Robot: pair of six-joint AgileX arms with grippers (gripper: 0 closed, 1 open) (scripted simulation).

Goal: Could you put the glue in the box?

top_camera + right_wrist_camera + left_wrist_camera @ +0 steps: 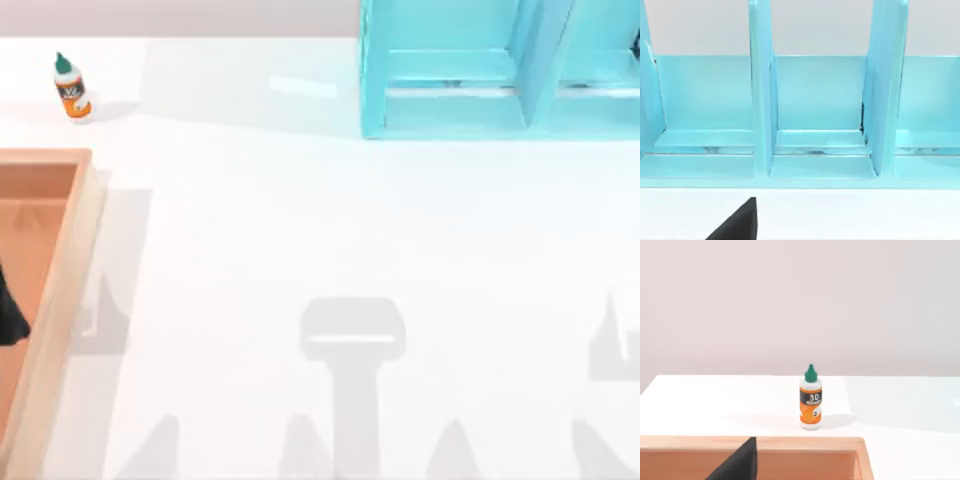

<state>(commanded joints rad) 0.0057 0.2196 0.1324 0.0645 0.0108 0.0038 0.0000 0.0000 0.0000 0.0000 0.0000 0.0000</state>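
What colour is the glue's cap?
Green; the glue cap shows best in the left wrist view.

Upright glue (811, 399) on white table (715, 400), just beyond the box (805, 442) rim.

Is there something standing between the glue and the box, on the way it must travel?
Nothing visible does. The glue stands upright on bare table just beyond the box's far rim, apart from it. The blue shelf stands far off to the right.
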